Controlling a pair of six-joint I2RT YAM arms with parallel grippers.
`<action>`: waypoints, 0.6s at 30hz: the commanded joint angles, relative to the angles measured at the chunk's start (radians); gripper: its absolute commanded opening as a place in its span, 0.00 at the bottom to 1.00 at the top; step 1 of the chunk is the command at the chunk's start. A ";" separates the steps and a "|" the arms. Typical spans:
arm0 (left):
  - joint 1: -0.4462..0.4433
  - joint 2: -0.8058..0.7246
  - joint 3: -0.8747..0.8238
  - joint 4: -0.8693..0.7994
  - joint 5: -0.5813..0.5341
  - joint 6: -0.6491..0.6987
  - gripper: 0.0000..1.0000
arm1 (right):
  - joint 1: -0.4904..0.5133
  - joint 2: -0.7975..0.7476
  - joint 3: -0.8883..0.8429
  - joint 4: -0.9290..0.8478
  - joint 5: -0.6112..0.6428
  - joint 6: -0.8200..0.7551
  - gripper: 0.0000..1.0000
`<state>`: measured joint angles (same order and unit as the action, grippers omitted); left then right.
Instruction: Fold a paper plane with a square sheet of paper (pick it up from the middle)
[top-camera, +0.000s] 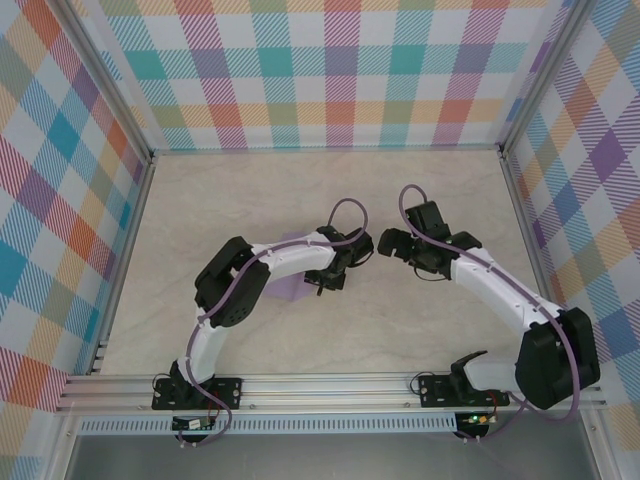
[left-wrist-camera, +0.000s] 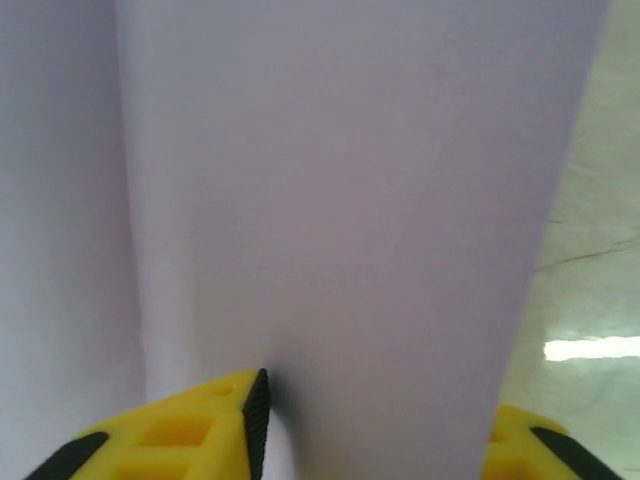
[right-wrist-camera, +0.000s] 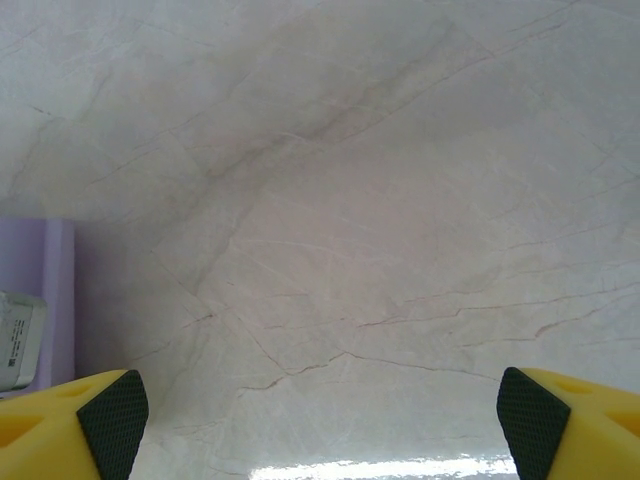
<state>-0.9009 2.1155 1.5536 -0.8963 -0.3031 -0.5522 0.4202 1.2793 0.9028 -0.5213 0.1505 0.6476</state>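
The lavender paper (top-camera: 288, 290) lies on the table's middle, mostly hidden under my left arm. In the left wrist view the paper (left-wrist-camera: 340, 200) stretches away from the camera as a raised, folded band, flanked on the left by a flatter layer. My left gripper (left-wrist-camera: 380, 400) is open, and the band runs between its yellow fingers (left-wrist-camera: 200, 435); the band hides part of the right finger. In the top view the left gripper (top-camera: 333, 272) sits at the paper's right edge. My right gripper (top-camera: 385, 243) hovers open just right of it, over bare table, with the paper's edge (right-wrist-camera: 40, 300) at its left.
The marble-patterned table (top-camera: 420, 190) is walled by checked panels on three sides, with an aluminium rail (top-camera: 330, 385) along the near edge. The two grippers are close together at the centre. A white-labelled part of the left arm (right-wrist-camera: 15, 345) shows in the right wrist view.
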 joint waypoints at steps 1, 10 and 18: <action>-0.001 -0.045 -0.034 0.071 0.147 -0.002 0.41 | -0.013 -0.037 -0.015 -0.021 0.021 0.034 0.93; 0.043 -0.099 -0.147 0.235 0.393 -0.026 0.56 | -0.023 -0.057 -0.031 -0.018 -0.002 0.042 0.93; 0.091 -0.147 -0.245 0.359 0.533 -0.061 0.57 | -0.024 0.008 -0.025 0.084 -0.228 0.001 0.77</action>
<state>-0.8196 1.9774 1.3510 -0.5968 0.1204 -0.5869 0.3988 1.2526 0.8780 -0.4969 0.0589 0.6678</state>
